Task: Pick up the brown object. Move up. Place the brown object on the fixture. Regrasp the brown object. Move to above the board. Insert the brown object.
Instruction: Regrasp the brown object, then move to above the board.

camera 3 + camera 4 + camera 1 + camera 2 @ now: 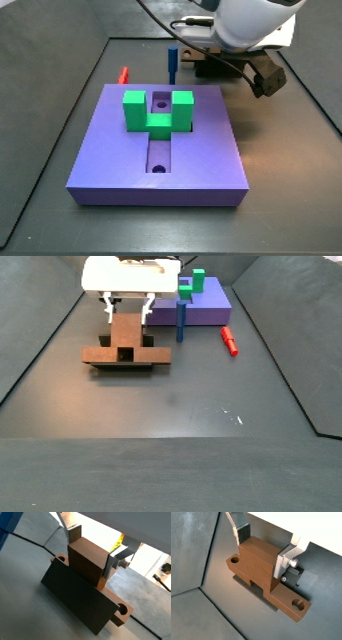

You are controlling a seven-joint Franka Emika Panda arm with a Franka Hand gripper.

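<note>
The tool (261, 549) is seen with flat silver finger plates (284, 564), a screwed metal mount, and a white housing trailing black cables.

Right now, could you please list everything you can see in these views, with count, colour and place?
brown object: one, orange-brown, on the fixture behind the board, between the tool's fingers.
fixture: one, dark, under the brown object.
board: one, purple, flat on the floor.
green block: one, U-shaped, on the board's groove.
blue peg: one, upright behind the board.
red peg: one, lying on the floor beside the board.
tool: one, silver fingers either side of the brown object's raised block; contact unclear.
</note>
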